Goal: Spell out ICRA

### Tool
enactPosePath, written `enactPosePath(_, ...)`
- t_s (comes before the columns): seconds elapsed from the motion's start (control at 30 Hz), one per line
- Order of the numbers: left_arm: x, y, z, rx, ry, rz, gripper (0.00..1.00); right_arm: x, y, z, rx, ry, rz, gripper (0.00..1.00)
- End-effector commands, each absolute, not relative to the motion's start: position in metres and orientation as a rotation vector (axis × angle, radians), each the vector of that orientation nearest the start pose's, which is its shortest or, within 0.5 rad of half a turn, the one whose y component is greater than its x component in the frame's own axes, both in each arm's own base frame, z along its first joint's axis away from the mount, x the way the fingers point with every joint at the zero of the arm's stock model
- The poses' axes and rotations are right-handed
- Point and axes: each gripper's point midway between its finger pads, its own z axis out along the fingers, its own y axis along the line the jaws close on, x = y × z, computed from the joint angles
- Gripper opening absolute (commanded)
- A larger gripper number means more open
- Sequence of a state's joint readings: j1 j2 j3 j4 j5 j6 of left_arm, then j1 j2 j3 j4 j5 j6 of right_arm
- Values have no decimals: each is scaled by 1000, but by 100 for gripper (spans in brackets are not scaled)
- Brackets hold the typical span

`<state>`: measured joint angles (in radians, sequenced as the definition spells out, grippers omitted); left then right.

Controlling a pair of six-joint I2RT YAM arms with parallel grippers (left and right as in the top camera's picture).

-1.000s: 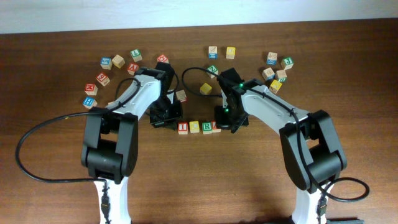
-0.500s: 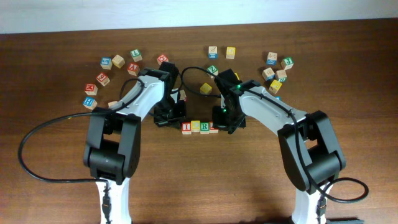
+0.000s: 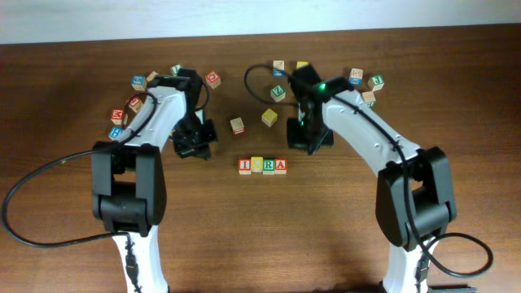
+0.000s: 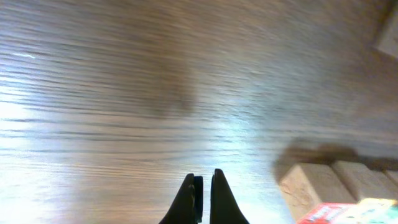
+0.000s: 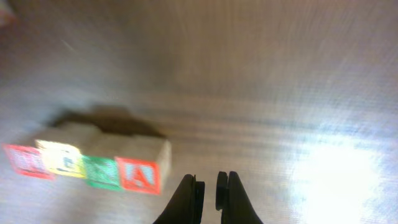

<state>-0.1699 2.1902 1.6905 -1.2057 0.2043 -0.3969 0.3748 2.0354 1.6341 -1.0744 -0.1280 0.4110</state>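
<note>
1. Sitting in a straight row at the middle of the table, each touching the next, are the red I cube, yellow C cube, green R cube and red A cube.
2. My left jaws are closed on nothing. They hang over bare wood, left of the row and farther back, well apart from the I cube.
3. My right jaws are also pressed together and empty. They are just behind and right of the A cube, not touching it.
4. In my right wrist view the row lies left of the jaws, with the A cube nearest.
</note>
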Motion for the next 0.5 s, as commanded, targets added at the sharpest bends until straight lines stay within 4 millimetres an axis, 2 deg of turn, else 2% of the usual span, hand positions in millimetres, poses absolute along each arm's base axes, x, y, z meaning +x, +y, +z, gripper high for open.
enactPosePath(0.0,385,-68,23,-442,3255,-119,0,402,191,104,-12,2958,340,4)
enactPosePath(0.1,389,-41,23,-580,3229,-126,0,413,229,106,-93,2873,454,4)
enactPosePath(0.13,389,-33,23,-612,3224,-127,0,411,247,100,-112,2866,470,4)
enactPosePath(0.23,390,-20,23,-665,3213,-131,0,408,274,84,-135,2860,467,4)
enactPosePath(0.3,389,-16,22,-682,3212,-130,0,408,284,80,-150,2852,479,4)
enactPosePath(0.47,386,-11,20,-681,3218,-81,0,396,294,52,-172,2918,454,4)
